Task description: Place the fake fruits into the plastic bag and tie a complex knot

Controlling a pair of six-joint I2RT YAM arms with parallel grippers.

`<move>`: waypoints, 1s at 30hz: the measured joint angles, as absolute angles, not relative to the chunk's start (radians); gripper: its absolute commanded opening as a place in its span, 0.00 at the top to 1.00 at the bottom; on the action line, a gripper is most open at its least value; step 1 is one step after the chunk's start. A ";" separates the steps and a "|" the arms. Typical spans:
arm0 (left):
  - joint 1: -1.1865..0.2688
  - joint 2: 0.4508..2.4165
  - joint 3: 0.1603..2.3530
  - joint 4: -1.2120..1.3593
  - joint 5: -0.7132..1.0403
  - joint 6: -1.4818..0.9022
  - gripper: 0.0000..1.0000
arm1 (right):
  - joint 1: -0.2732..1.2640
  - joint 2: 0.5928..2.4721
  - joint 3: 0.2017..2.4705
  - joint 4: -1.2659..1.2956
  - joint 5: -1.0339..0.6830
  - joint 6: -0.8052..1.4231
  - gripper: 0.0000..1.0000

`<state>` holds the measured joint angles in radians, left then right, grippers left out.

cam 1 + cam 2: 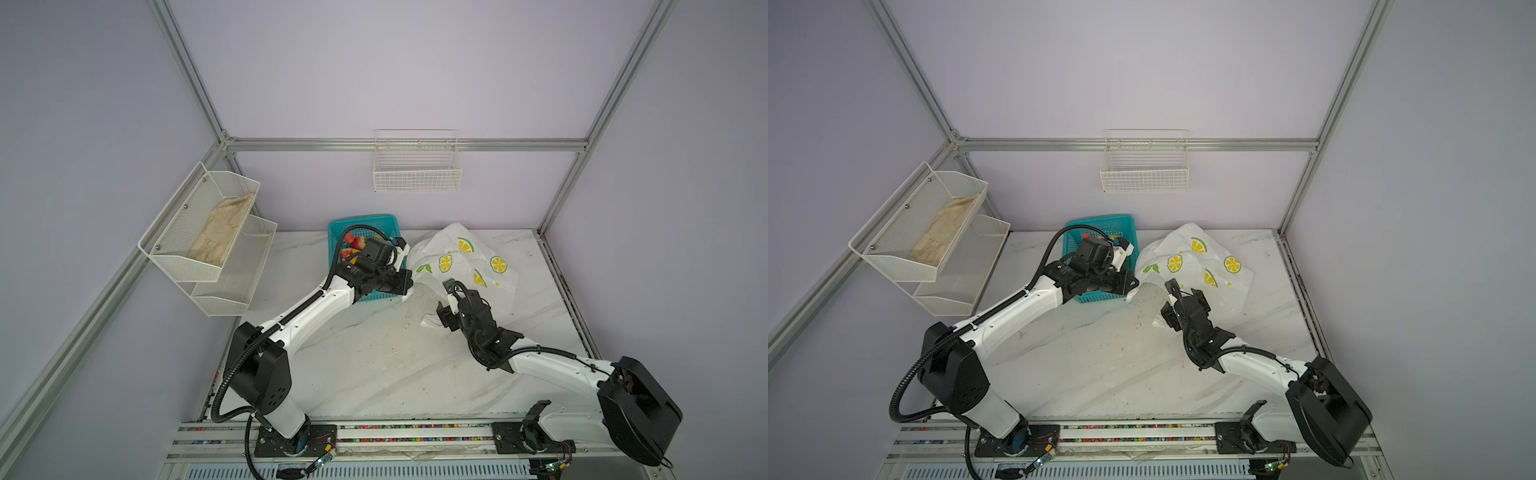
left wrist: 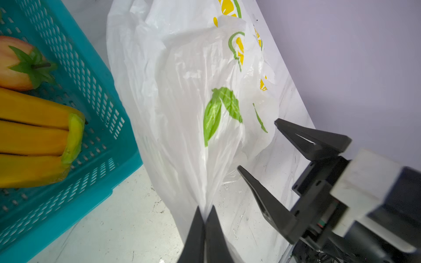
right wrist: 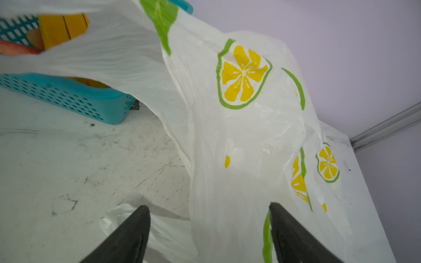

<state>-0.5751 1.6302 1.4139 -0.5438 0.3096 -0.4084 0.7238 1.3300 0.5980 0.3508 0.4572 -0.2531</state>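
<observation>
Left wrist view showed the left tool with its two fingers pressed together on a gathered fold of the plastic bag, whose thin white film fanned away from the pinch. Printed lemon slices and green leaves marked the film. Just beside the bag stood the teal basket. Inside it lay the fake fruits: a yellow banana bunch and a pink-red fruit with a green leafy cap. The right tool sat near the bag's other side, its fingers spread wide apart and clamped on nothing.

From the right wrist view, the bag's film draped down between those spread fingers, close against one of them. The other finger hung over the table.

In both top views the bag lay crumpled on the table toward the back right, just beside the basket. The left tool was at the bag's left edge and the right tool at its near edge. Red fruits showed in the basket behind the left arm.
</observation>
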 measured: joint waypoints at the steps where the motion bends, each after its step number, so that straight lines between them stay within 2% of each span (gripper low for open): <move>1: -0.572 1.630 1.414 -0.544 0.315 -0.409 1.00 | 0.727 1.361 0.598 0.384 0.481 -0.270 0.18; 7: -0.569 1.630 1.414 -0.545 0.334 -0.409 1.00 | 0.733 1.488 0.598 0.574 0.601 -0.364 0.35; 15: -0.556 1.630 1.414 -0.560 0.353 -0.408 0.98 | 0.735 1.615 0.598 0.753 0.690 -0.458 0.71; 18: -0.541 1.630 1.414 -0.564 0.361 -0.399 0.88 | 0.734 1.600 0.607 0.715 0.686 -0.437 0.91; 20: -0.528 1.630 1.414 -0.564 0.367 -0.392 0.76 | 0.734 1.560 0.623 0.649 0.667 -0.405 0.98; 24: -0.502 1.629 1.415 -0.564 0.373 -0.366 0.49 | 0.724 1.416 0.667 0.470 0.593 -0.301 1.00; 30: -0.491 1.546 1.414 -0.543 0.340 -0.352 0.21 | 0.623 1.236 0.759 0.184 0.353 -0.080 1.00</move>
<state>-0.4911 1.5463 1.4136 -0.5434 0.3397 -0.3515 0.6231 1.2358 0.7593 0.1837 0.3534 -0.0799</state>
